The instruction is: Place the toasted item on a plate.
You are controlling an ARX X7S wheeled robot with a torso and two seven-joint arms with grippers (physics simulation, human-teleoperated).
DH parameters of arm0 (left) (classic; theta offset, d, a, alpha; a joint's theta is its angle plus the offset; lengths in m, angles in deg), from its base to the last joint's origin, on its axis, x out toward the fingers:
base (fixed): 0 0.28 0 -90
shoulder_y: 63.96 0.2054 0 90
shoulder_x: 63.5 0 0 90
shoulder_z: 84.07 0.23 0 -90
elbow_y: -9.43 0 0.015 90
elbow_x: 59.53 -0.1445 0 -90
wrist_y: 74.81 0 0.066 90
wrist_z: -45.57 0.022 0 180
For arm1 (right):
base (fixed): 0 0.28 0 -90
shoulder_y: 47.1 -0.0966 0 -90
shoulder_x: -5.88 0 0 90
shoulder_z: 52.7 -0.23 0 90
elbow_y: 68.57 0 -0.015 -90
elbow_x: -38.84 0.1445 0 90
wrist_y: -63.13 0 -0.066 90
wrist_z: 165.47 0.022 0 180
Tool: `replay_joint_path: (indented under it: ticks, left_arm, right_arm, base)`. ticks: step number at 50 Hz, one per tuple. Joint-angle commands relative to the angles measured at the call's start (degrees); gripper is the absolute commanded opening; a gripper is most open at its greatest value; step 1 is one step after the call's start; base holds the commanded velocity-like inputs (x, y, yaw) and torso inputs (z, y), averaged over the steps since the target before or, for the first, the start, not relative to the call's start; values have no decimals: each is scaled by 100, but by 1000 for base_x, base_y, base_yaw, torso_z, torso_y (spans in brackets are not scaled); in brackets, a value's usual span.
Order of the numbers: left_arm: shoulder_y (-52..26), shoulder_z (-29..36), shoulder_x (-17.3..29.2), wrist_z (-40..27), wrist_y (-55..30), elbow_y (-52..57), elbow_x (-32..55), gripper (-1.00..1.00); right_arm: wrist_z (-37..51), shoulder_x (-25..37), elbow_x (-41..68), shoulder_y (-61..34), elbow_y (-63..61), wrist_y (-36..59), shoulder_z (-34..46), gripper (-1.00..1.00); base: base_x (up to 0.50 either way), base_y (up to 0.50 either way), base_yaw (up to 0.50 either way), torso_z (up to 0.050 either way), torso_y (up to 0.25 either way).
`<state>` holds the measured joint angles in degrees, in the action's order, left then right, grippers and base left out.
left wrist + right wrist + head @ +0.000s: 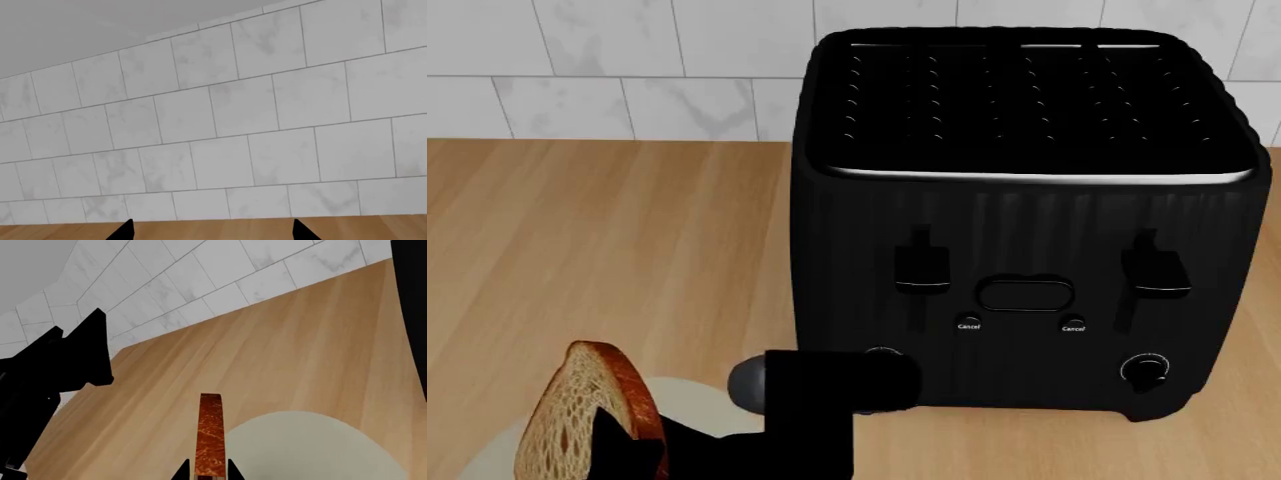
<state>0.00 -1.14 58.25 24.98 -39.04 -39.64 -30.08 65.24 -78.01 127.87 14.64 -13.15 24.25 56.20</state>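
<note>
Tiled wall: white marbled tiles, running along the 12 o'clock edge of the head view.

Surface: light wood grain, carrying all items.

Toaster: black, ribbed body, two levers and two dials on its front face; occupies the centre and 3 o'clock side of the head view, standing against the wall.

Plate: pale off-white, round, lying flat on the surface at 7 o'clock of the head view, partly cut by the frame edge and partly hidden by the arm.

Toasted item: one slice, tan crumb, reddish-brown crust, held upright on edge above the plate's 9 o'clock rim. Contact with the plate cannot be told.

Right claw: two dark fingertips closed against the slice's faces, gripping it by the crust edge.

Left claw: two tips spread well apart, nothing between them, facing the tiled wall over the surface.
</note>
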Motion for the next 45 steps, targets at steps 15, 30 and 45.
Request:
replay_joint_path:
  ticks: [15,30,45]
  left_arm:
    - [18,44,24,-21,18,3,21,100]
    - [-16,46,55,-30,-2,22,56,100]
    - [-25,92,80,-30,56,-23,31,100]
  right_arm:
    - [-298,186,-372,246,99,-242,131,-100]
    - [-283,302,-470,346,79,-380,136,-100]
    - [-242,361,-515,277,72,-399,246,-100]
  base:
    - [0,0,0,0,0]
    - [0,0,0,0,0]
    - [0,0,0,0,0]
